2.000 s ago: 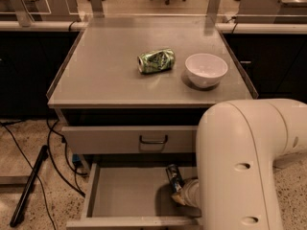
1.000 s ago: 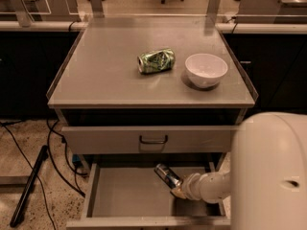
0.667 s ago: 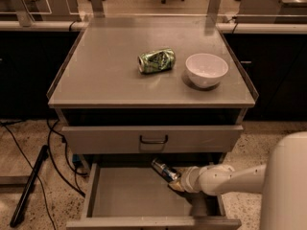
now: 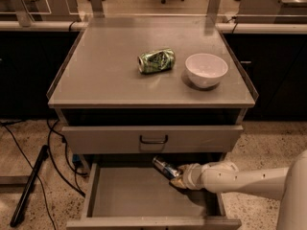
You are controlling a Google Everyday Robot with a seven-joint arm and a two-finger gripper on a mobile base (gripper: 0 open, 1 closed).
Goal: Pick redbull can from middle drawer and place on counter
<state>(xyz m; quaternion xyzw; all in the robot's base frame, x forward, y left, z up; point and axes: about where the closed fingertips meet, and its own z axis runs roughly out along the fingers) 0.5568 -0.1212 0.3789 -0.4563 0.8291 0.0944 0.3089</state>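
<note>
The redbull can [image 4: 164,166], slim and silver-and-blue, is tilted and held above the floor of the open middle drawer [image 4: 139,198], near its back under the closed drawer front. My gripper [image 4: 176,177] reaches in from the right on a white arm and is shut on the can's lower end. The counter [image 4: 110,75] is the broad grey cabinet top above the drawers.
On the counter lie a dented green can [image 4: 156,61] and a white bowl [image 4: 206,69]. A closed grey drawer front with a black loop handle [image 4: 153,139] sits just above the open drawer. Cables and a black pole [image 4: 29,186] lie on the floor at left.
My arm has swung out to the right and stretched. The gripper with the redbull can has lifted it off the drawer floor and moved it left and up toward the drawer's back.
</note>
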